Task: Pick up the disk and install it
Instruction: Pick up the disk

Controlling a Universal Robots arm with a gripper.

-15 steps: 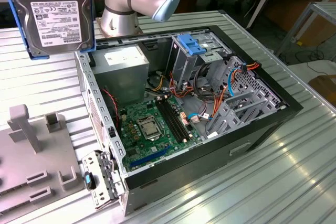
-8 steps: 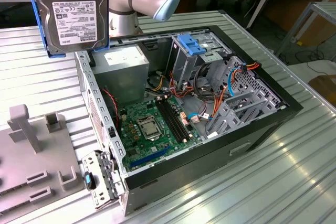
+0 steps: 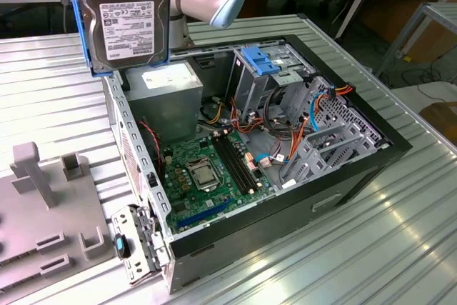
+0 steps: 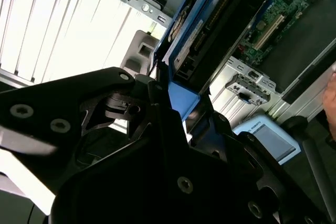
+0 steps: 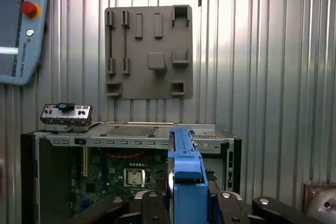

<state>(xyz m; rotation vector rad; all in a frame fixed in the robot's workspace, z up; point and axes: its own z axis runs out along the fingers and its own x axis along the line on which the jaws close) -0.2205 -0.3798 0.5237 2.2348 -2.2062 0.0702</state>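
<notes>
Gripping the disk (image 5: 186,174), a flat dark grey hard drive with a pale label and bright blue plastic side rails, the black two-finger gripper (image 5: 186,199) is closed on it, one finger against each side. In the second wrist view the drive's edge and connector side run away from the gripper toward the machine below.

In the exterior view the disk stands upright in the air, label toward the camera. It is clear of every surface and sits over the corner of the open black desktop computer case (image 3: 371,155) by the grey power-supply box with a white label (image 3: 168,87).

Deeper in the case lie the green motherboard (image 3: 203,173) and the silver metal drive cage with a blue plastic latch (image 3: 268,69). The drive is well apart from that cage and touches nothing inside.

To the left of the case, on the ribbed metal table (image 3: 400,248), lies a flat grey plastic fixture plate with raised holders (image 5: 147,51).

By my reading the pick-up is done. The installing is not, since the disk is seated in no bay.
</notes>
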